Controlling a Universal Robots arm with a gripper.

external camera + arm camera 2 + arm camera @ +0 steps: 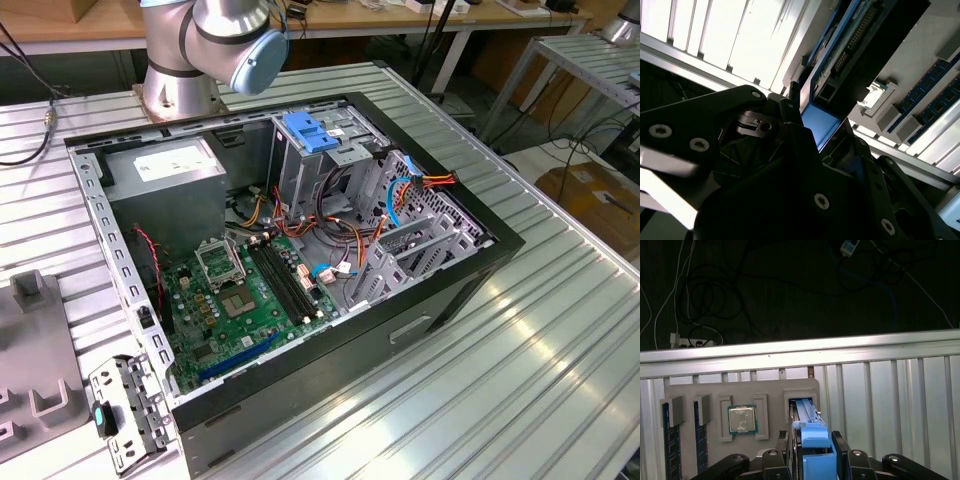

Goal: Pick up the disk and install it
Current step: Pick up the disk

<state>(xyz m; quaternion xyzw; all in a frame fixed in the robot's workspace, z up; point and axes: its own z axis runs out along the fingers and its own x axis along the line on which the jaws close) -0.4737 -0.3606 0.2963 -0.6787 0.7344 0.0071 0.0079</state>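
My gripper (pixel 811 436) is closed on the disk (pixel 808 412). In the first wrist view one of the black fingers (pixel 784 440) stands on each side of the disk's blue plastic end, tight against it. The disk stands on its edge, and its far end is in a slot of the grey holder tray (pixel 772 390). The second wrist view shows the blue part betw. my two dark fingers.

The tray lies on the ribbed metal table (pixel 890 405). In the tray, beside the disk's slot, a CPU chip (pixel 742 419) lies flat in its own pocket. Further to that side, 2 memory sticks (pixel 671 440) lie in long grooves.

In the exterior view the arm (pixel 215 40) stands behind the open PC case (pixel 470 270). Inside the case:
- a green motherboard (pixel 240 300) lies on the bottom
- a grey power supply (pixel 170 170) is in the far corner, at the exterior view's left
- a metal drive cage (pixel 300 175) with a blue latch (pixel 310 132) on top is approx. in the middle
- red, orange and blue cables (pixel 410 185) hang at the exterior view's right of the cage
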